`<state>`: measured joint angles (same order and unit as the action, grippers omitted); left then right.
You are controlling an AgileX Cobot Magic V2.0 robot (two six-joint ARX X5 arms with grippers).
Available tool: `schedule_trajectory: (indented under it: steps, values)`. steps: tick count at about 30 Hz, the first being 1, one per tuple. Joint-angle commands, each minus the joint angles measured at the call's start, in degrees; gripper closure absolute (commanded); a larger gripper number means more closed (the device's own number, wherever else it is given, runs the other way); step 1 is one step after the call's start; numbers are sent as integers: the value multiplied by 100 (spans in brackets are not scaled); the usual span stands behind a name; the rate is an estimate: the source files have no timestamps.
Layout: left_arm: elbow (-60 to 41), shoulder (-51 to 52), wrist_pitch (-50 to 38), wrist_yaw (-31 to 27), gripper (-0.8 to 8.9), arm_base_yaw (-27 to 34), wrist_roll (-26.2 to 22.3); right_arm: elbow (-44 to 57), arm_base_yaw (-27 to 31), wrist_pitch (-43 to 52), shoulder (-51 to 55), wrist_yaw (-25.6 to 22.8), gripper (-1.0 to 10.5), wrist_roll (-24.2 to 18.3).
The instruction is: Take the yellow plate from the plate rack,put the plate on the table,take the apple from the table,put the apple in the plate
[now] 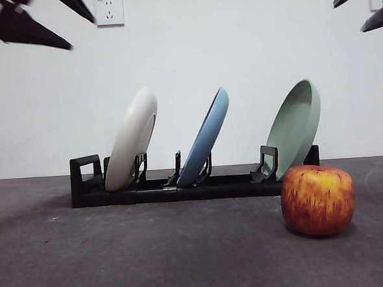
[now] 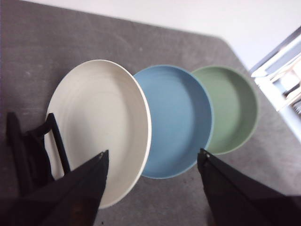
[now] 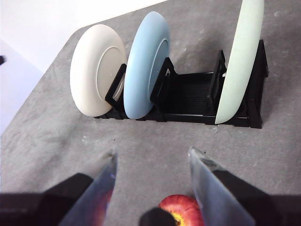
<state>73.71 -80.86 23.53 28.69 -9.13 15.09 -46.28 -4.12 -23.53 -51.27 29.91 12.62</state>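
Note:
The cream yellow plate [image 1: 133,139] leans in the left slot of the black plate rack [image 1: 181,186], next to a blue plate [image 1: 206,137], with a pale green plate [image 1: 296,125] farther right. The red-yellow apple [image 1: 317,199] sits on the dark grey table [image 1: 153,256] in front of the rack's right end. My left gripper [image 2: 151,157] is open and empty, high above the yellow plate [image 2: 99,125]. My right gripper [image 3: 151,160] is open and empty above the apple [image 3: 178,209], facing the rack [image 3: 188,101]. In the front view only black tips show at the top corners.
The blue plate [image 2: 176,117] stands close beside the yellow one, the green plate at the rack's right end. A white wall with sockets [image 1: 109,10] is behind the rack. A white frame [image 2: 282,70] stands off the table's edge in the left wrist view.

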Motion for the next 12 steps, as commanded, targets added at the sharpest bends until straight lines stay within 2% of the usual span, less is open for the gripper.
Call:
schedule_trajectory:
  steps: [1, 6, 12]
  values:
    - [354, -527, 87, -199, 489, -216, -195, -20, -13, 33, -13, 7, 689, -52]
    - [826, -1309, 90, -527, 490, -542, -280, -20, -13, 31, -13, 4, 689, -52]
    - [883, -1860, -81, -824, 492, -761, -297, -20, -13, 31, -13, -13, 690, -52]
